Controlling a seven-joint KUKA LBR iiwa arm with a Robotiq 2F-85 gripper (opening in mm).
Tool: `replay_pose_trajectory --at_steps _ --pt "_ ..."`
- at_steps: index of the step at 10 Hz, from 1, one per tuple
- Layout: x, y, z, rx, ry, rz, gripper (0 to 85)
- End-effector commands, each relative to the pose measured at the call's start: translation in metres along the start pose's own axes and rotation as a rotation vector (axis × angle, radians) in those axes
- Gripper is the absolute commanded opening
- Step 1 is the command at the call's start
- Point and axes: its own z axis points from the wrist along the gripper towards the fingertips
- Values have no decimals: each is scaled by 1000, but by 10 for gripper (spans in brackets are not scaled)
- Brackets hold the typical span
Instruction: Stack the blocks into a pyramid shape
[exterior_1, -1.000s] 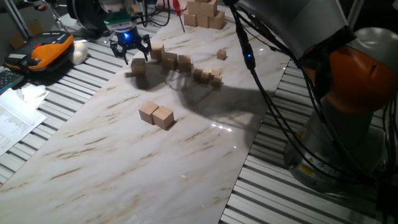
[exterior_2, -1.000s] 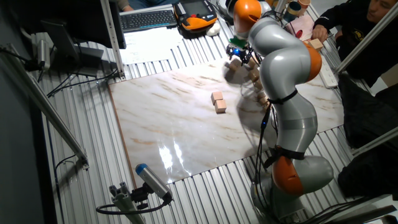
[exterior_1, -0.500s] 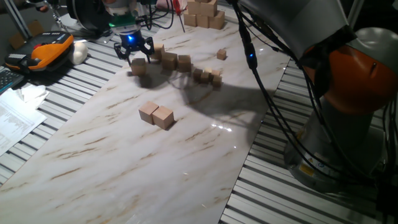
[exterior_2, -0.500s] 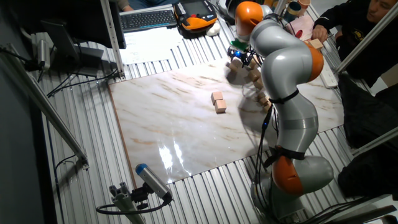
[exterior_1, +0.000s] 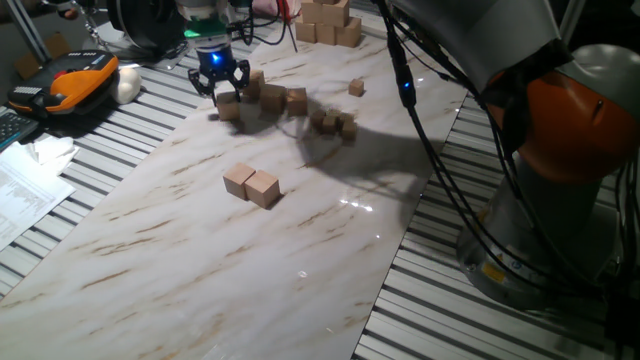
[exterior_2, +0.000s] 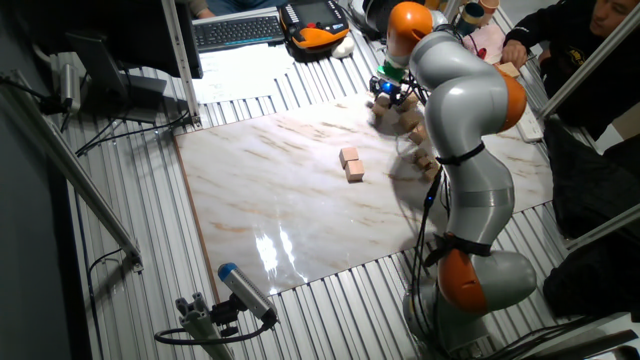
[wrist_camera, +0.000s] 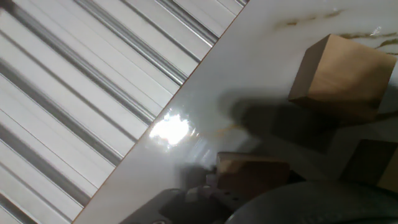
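Note:
My gripper (exterior_1: 222, 86) hangs over the far left part of the marble board (exterior_1: 200, 260), shut on one tan block (exterior_1: 228, 100) still standing on the surface. The held block shows dark at the bottom of the hand view (wrist_camera: 252, 172). Right beside it lie three more blocks (exterior_1: 273, 96); one of them shows in the hand view (wrist_camera: 339, 73). Two blocks (exterior_1: 252, 185) sit side by side near the board's middle, apart from the gripper. In the other fixed view the gripper (exterior_2: 386, 93) is at the board's far edge and the pair (exterior_2: 351, 165) is mid-board.
Much smaller tan cubes (exterior_1: 334, 123) lie right of the row, and one (exterior_1: 356, 88) sits further back. A pile of bigger pale blocks (exterior_1: 327, 20) stands at the back. An orange device (exterior_1: 75, 82) and papers lie left of the board. The arm's base (exterior_1: 560, 170) is at the right.
My gripper has moved a little to the right with the block in it, closer to the row of blocks. The pair in the middle has not moved.

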Motion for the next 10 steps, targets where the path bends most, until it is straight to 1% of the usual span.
replay_pose_trajectory --at_steps 1,2,3,4,5,6,7,8,9,10 --pt "2 1 -5 2 -4 -15 0" --pt "7 2 -11 -4 -6 -52 0" --pt "12 3 -17 -19 -2 -86 0" --pt "19 5 -22 -46 0 -139 0" --pt "28 8 -26 -62 2 -205 0" --pt "40 11 -31 -77 6 -276 0" --pt "52 14 -34 -82 -5 -322 0" --pt "64 16 -36 -81 -22 -360 0" --pt "77 18 -36 -90 -36 -390 0" --pt "91 19 -34 -94 -60 -413 0"
